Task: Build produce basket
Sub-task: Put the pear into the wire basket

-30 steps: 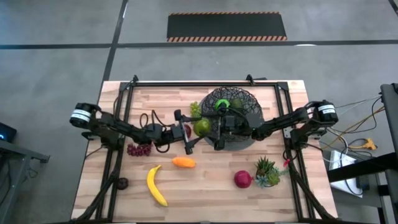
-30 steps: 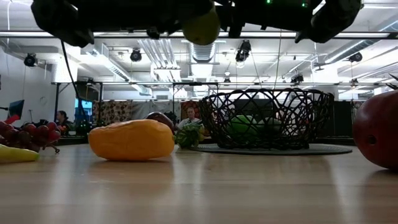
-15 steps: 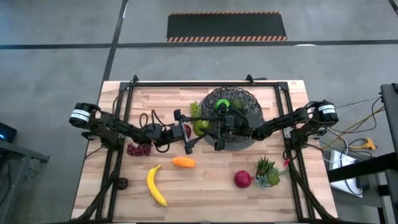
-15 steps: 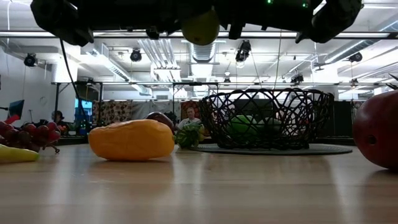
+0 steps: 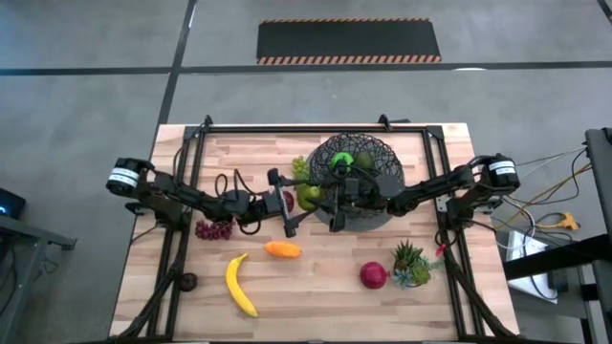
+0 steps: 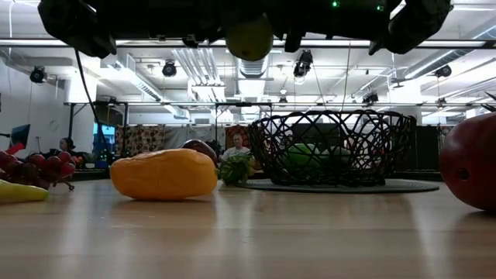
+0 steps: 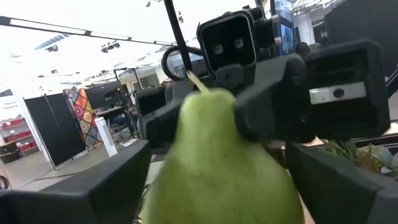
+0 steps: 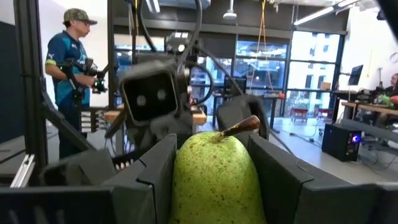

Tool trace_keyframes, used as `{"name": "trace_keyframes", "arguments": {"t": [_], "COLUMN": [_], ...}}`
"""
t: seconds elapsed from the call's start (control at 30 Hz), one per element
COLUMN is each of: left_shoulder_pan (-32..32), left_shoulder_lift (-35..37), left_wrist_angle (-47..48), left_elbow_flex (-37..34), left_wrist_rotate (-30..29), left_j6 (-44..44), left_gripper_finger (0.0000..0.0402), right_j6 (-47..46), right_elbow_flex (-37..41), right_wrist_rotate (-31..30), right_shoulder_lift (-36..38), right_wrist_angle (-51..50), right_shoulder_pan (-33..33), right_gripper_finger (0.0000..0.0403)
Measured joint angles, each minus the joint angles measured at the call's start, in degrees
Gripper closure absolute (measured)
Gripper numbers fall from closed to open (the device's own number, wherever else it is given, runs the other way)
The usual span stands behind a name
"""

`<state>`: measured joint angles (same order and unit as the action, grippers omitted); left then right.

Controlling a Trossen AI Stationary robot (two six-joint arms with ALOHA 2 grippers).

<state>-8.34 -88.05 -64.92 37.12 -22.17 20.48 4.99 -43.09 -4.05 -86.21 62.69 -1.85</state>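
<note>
The wooden table (image 5: 316,287) fills the middle of the high view, and the 2 dark arms reach in from its left and right edges to meet near the centre. The black wire basket (image 5: 356,170) stands upper centre on its grey disc, with a green fruit (image 5: 342,161) lying inside.

Just left of the basket's rim, the green pear (image 5: 310,196) hangs in the air between both grippers. The right gripper (image 5: 330,203) has its 2 fingers pressed flat against the pear's sides, gripping it upright with the stem up, as the right wrist view shows (image 8: 214,177). The left gripper (image 5: 287,204) faces it with its fingers spread wide, clear of the pear on both sides.

On the table lie the yellow banana (image 5: 239,284) lower left, purple grapes (image 5: 214,228) at left, the orange piece (image 5: 281,249) below centre, a red apple (image 5: 373,275) lower right, beside a small potted plant (image 5: 411,262).
</note>
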Motion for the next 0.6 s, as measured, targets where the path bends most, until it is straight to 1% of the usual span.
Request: {"name": "trace_keyframes", "arguments": {"t": [0.1,0.13,0.2,0.33,0.5,0.6], "left_shoulder_pan": [0.0,0.0,0.0,0.0,0.1,0.1], "left_shoulder_lift": [0.0,0.0,0.4,3.5,9.1,12.3], "left_wrist_angle": [0.0,0.0,0.4,6.4,16.4,19.2], "left_elbow_flex": [0.0,0.0,-0.1,-1.0,-1.2,-1.7], "left_wrist_rotate": [-0.4,-0.5,-2.2,-4.5,-5.6,-7.1], "left_j6": [0.0,0.0,0.2,4.4,6.9,7.5], "left_gripper_finger": [0.0014,0.0009,0.0011,0.0025,0.0027,0.0027], "right_j6": [-0.7,-0.9,-0.9,-0.8,-2.6,-4.4], "right_elbow_flex": [0.0,0.0,0.0,0.0,-0.1,-0.2], "right_wrist_rotate": [0.0,0.0,-0.9,-4.8,-10.9,-15.4], "right_shoulder_lift": [-0.1,0.1,0.8,3.9,10.3,14.5], "right_wrist_angle": [-0.3,-0.9,-3.1,-11.6,-22.3,-27.9], "right_shoulder_pan": [0.0,0.0,0.0,0.0,0.0,0.2], "right_gripper_finger": [0.0242,0.0242,0.0242,0.0242,0.0242,0.0242]}}
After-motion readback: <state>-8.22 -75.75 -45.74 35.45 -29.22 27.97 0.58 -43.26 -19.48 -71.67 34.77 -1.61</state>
